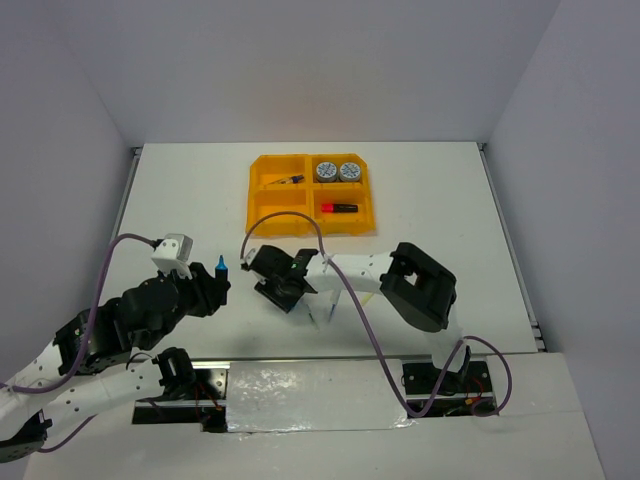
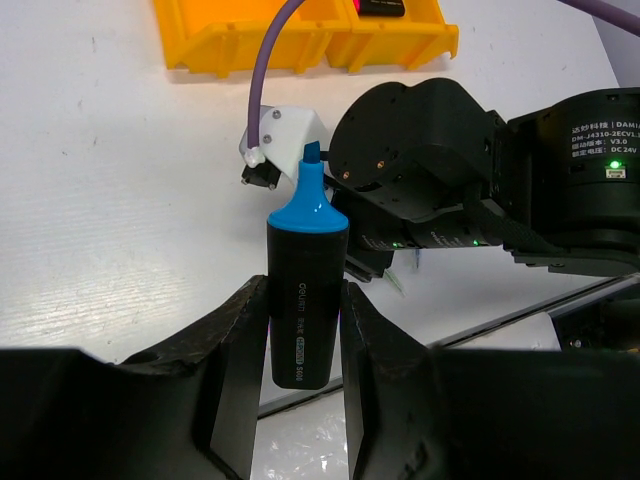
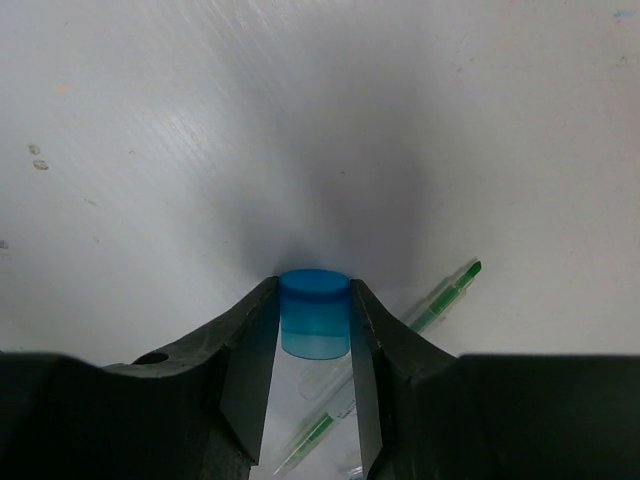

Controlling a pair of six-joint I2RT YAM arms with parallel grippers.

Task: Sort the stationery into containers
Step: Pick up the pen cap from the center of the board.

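The tray is cut off by the left wrist view's top edge, and a finger hides part of the pale pens.

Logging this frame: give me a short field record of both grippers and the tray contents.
Left gripper: shut on black highlighter with bare blue tip
Right gripper: shut on small blue translucent cap on white table
Tray: orange-yellow plastic, four compartments
Far right compartment: two round patterned tape rolls
Near right compartment: black highlighter with red cap
Far left compartment: thin pen-like item
Near left compartment: empty
Beside cap: clear pens with green ends
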